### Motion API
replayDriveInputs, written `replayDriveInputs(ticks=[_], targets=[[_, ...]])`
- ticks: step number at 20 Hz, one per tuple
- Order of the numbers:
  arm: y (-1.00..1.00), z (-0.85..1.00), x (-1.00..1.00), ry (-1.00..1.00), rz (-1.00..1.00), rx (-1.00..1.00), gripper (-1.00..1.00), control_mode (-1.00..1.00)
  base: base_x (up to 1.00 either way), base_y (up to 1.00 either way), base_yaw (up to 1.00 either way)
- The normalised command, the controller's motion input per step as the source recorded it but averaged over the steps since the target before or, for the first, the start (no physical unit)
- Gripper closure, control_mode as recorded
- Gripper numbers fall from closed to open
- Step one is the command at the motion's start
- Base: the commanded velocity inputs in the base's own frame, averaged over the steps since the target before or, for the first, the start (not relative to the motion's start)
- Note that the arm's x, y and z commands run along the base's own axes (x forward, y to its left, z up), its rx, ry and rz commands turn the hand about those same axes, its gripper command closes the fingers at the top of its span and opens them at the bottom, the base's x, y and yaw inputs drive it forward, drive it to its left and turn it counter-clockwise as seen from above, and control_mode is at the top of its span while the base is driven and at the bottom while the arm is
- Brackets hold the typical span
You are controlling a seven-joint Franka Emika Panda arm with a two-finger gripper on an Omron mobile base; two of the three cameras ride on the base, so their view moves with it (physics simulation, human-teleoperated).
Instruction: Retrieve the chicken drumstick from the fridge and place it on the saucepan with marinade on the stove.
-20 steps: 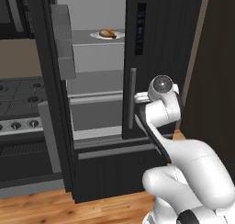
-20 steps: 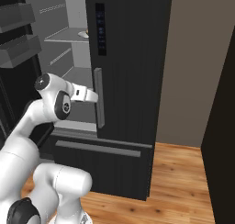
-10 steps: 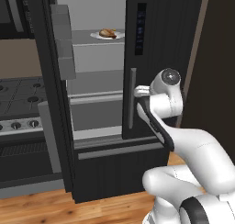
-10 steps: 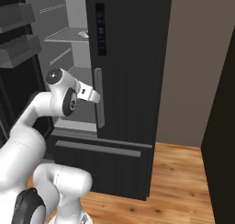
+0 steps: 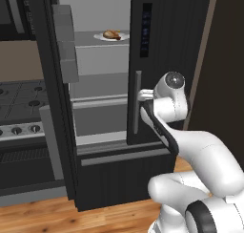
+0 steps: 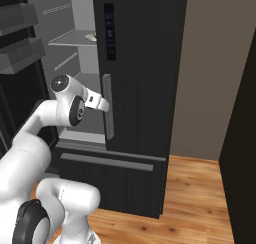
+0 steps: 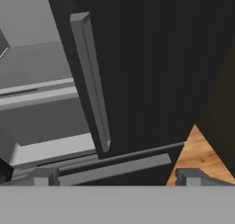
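Note:
The fridge (image 5: 167, 31) stands with its left door (image 5: 57, 84) swung open and its right door shut. On an upper shelf inside, the golden-brown chicken drumstick (image 5: 112, 34) lies on a white plate (image 5: 123, 37). My gripper (image 5: 143, 94) is open, well below the shelf, right at the grey handle (image 5: 137, 101) of the shut right door. From the other side the gripper (image 6: 101, 103) sits just left of that handle (image 6: 107, 108). In the hand view the fingertips (image 7: 43, 176) stand wide apart with the handle (image 7: 92, 81) ahead. The stove (image 5: 19, 98) is at the left. The saucepan is out of view.
The open door carries grey bins (image 5: 64, 46) that jut toward the arm's left. A freezer drawer (image 5: 124, 155) runs below the doors. Stove knobs (image 5: 16, 130) line its front edge. A dark tall panel (image 6: 240, 138) stands right of the fridge over wooden floor (image 6: 195, 198).
The hand has risen a little and edged closer to the right door's handle. The jaws stayed open, and the fridge and the drumstick have not moved.

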Motion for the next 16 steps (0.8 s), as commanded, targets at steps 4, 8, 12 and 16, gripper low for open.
replayDriveInputs(ticks=[4, 8, 12, 16], targets=[[0.27, -0.09, 0.00, 0.00, 0.03, 0.00, -1.00, -1.00, 0.00, 0.00, 0.00], [0.16, -0.03, 0.00, 0.00, 0.08, 0.00, -1.00, -1.00, 0.00, 0.00, 0.00], [0.00, 0.00, 0.07, 0.00, 0.05, 0.00, -1.00, -1.00, 0.00, 0.00, 0.00], [0.00, -0.06, 0.17, 0.00, 0.03, 0.00, -1.00, -1.00, 0.00, 0.00, 0.00]])
